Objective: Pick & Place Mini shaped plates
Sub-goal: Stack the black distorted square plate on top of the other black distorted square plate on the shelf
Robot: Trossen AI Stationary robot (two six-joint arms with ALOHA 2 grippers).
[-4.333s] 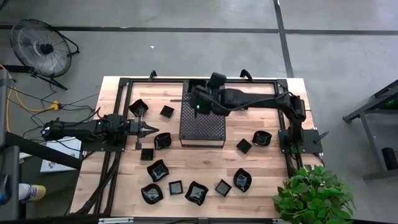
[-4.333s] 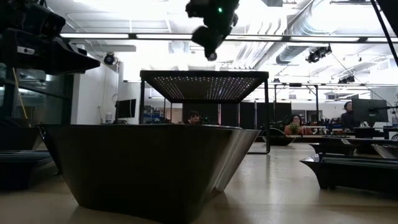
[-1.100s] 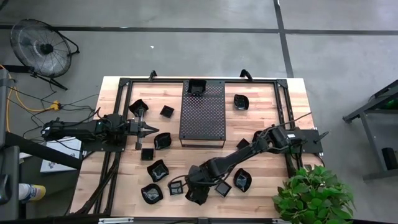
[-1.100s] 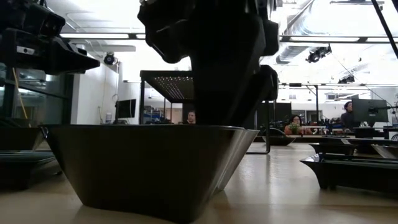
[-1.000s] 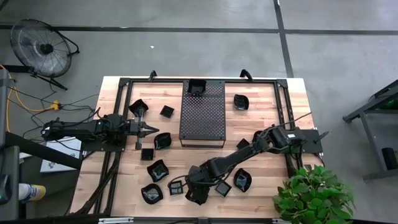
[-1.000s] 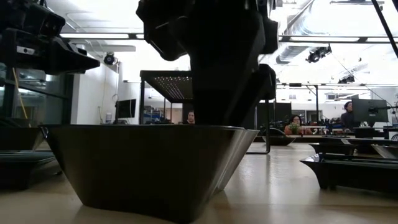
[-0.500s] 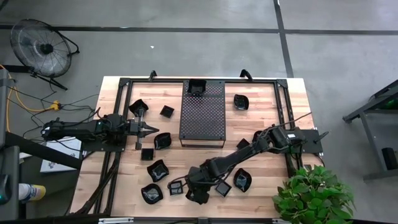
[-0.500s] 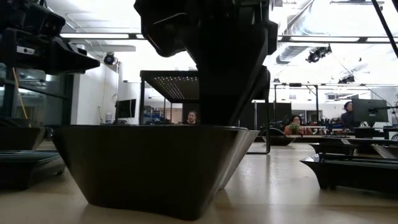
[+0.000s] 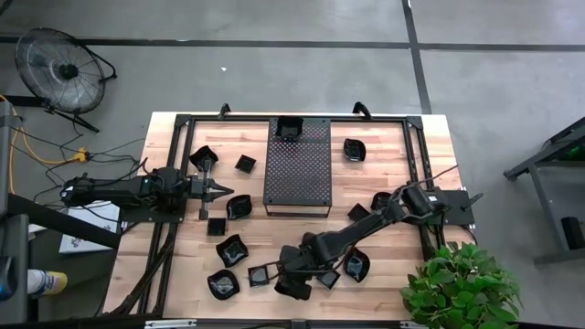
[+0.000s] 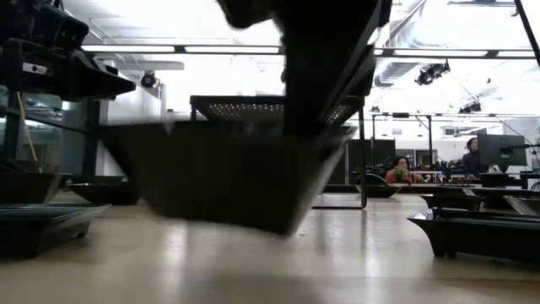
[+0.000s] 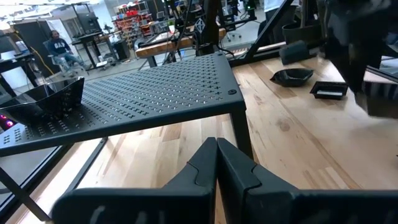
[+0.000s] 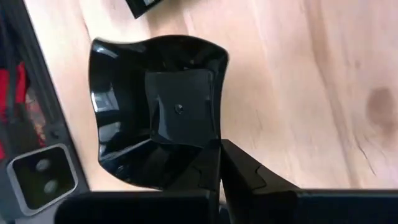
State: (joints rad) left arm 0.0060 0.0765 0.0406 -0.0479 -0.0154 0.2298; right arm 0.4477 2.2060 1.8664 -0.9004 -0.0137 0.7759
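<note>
Right gripper [image 9: 292, 283] sits low in the centre of the high view, near the table's front edge, and its fingers [image 12: 239, 171] are pinched tight on the rim of a wavy-edged dish [image 12: 158, 134]. In the right wrist view that glossy black dish fills the left half of the frame, its flat square floor facing the camera, pale wood behind it. From the low view the dish [image 10: 232, 173] hangs tilted and clear of the tabletop, blurred, with the arm a dark mass above it. Working outward on the high view: a small square plate [image 9: 260, 273] lies just left of the gripper, a rounded one [image 9: 223, 283] farther left, another rounded dish [image 9: 356, 264] just to its right. More plates scatter up the left-centre of the table [image 9: 384, 146], one [image 9: 232, 249] above the lower cluster and one [image 9: 239, 206] beside the left arm. The perforated tray [image 9: 297, 169] stands in the upper middle of the frame with a dish [image 9: 290, 128] on its far end, and one more dish [image 9: 354, 148] sits to its right. Left gripper [image 9: 224, 189] waits at the left of the frame, fingers pressed together on nothing, pointing toward the tray.
</note>
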